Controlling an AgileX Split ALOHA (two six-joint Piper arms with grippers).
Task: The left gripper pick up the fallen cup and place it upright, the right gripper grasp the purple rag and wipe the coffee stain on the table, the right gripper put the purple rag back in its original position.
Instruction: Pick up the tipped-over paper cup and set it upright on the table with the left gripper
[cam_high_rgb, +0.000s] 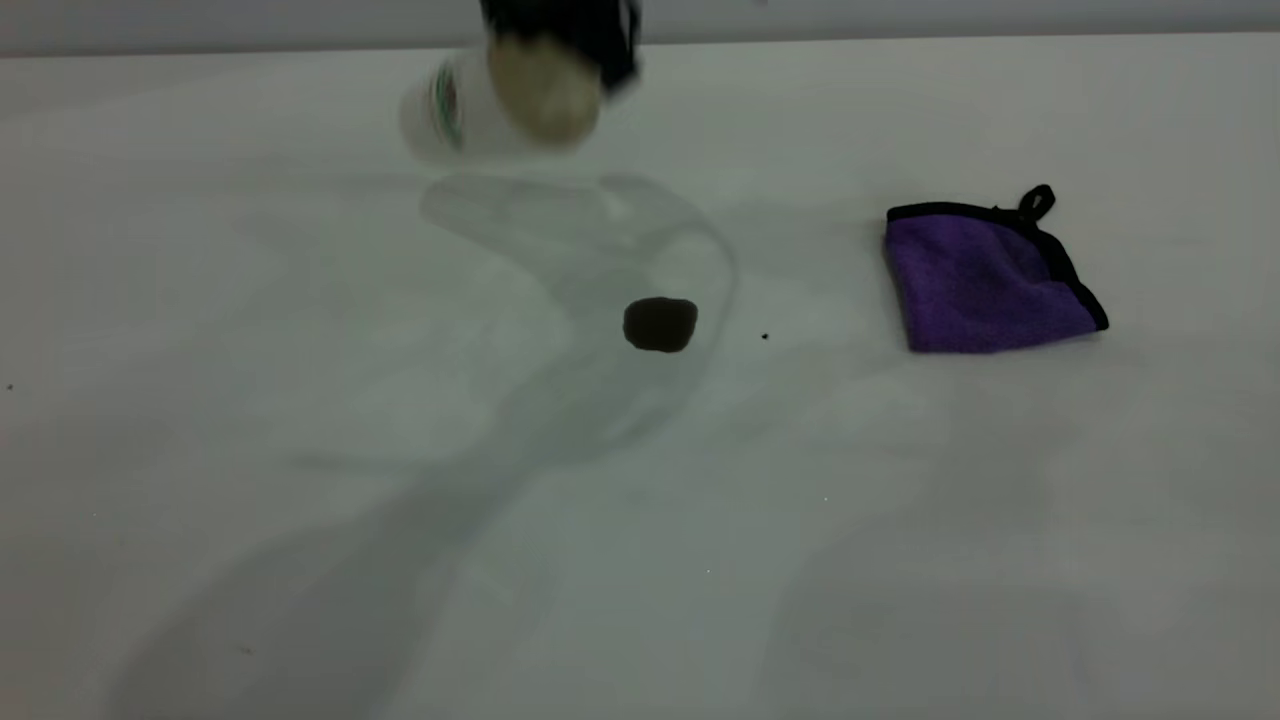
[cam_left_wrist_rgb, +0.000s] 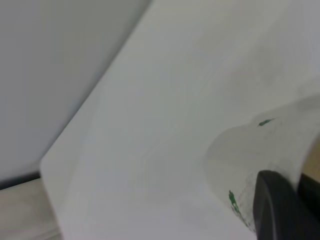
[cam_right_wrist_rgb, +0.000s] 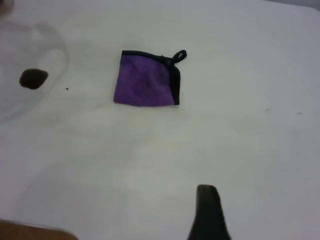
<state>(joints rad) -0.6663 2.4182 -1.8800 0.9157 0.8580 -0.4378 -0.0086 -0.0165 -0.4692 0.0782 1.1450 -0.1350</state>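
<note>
My left gripper is shut on the rim of the white cup and holds it in the air above the far part of the table. The cup is tilted, with its cream inside facing the exterior view. In the left wrist view a dark finger presses on the cup's wall. The coffee stain is a dark blot on the table nearer than the cup. The purple rag lies folded to the right of the stain. The right wrist view shows the rag, the stain and part of my right gripper, well away from both.
A tiny black speck lies just right of the stain. The table's far edge meets a grey wall. In the left wrist view a table corner shows.
</note>
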